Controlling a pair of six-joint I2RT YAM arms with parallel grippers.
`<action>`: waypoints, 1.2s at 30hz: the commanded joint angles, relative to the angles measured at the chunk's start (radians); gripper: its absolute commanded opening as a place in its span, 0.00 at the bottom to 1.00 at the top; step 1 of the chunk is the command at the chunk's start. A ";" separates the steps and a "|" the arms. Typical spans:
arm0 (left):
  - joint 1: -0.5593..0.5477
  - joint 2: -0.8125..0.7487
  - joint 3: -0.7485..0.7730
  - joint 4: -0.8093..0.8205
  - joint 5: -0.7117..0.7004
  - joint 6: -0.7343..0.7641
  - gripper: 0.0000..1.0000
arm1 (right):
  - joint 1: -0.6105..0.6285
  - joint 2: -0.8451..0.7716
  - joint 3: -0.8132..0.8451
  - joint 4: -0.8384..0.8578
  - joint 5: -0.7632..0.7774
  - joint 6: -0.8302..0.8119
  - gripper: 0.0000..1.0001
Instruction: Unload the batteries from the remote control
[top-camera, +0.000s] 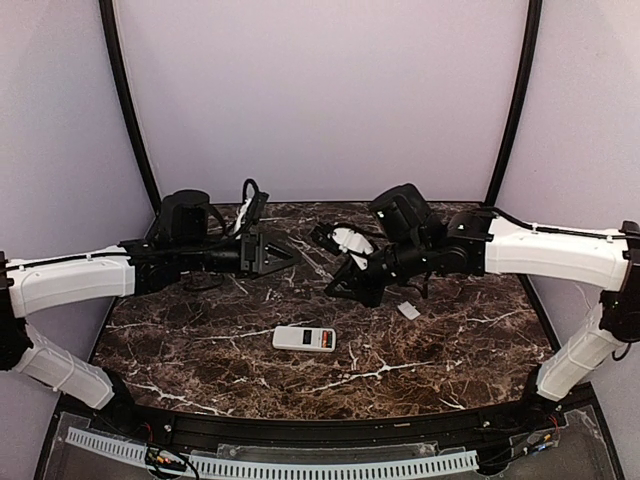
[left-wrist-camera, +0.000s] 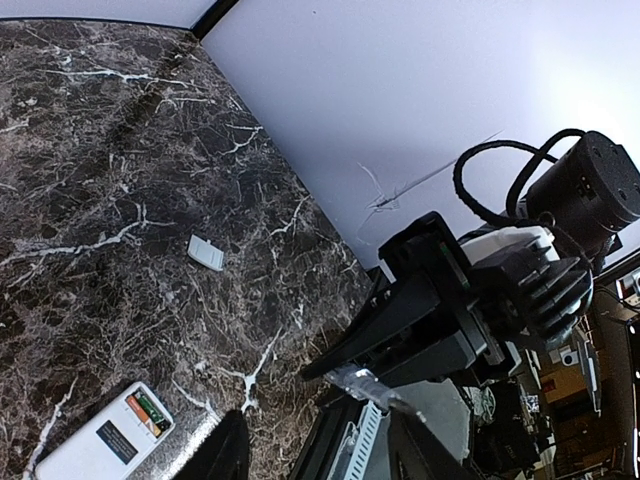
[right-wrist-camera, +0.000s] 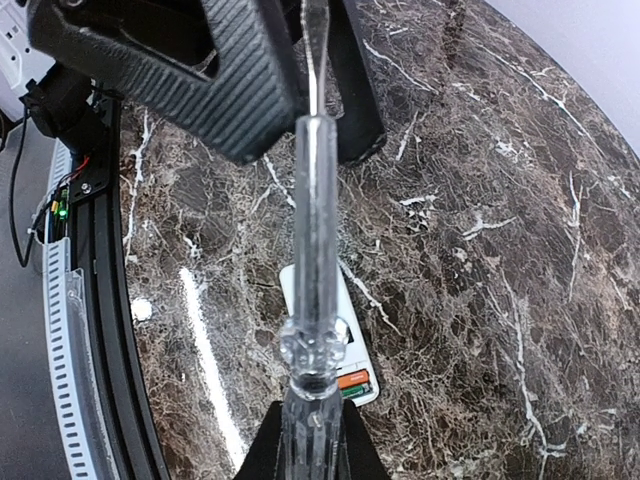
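One remote control (top-camera: 304, 339), two batteries (left-wrist-camera: 150, 410), one cover plate (left-wrist-camera: 205, 252), one screwdriver (right-wrist-camera: 312, 250)

Top external: high, well back from remote control (top-camera: 304, 339), looking down. Left wrist: oblique, near it. Right wrist: close above it. Shared: remote control.

Nothing legible: no word, number or brand can be made out anywhere. The remote control (top-camera: 304, 339) has a dark patch (left-wrist-camera: 117, 441) on its face, too blurred to read. The red and green wrap of the batteries (left-wrist-camera: 150, 410) shows no readable print.
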 joint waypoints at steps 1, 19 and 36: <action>-0.021 0.015 0.030 0.035 0.041 -0.020 0.47 | 0.017 0.042 0.047 -0.025 0.044 -0.025 0.00; -0.023 0.093 0.029 0.090 0.021 -0.083 0.32 | 0.021 0.076 0.071 -0.040 0.070 -0.033 0.00; -0.024 0.100 -0.023 0.158 0.000 -0.137 0.00 | 0.033 0.097 0.069 -0.037 0.148 -0.022 0.00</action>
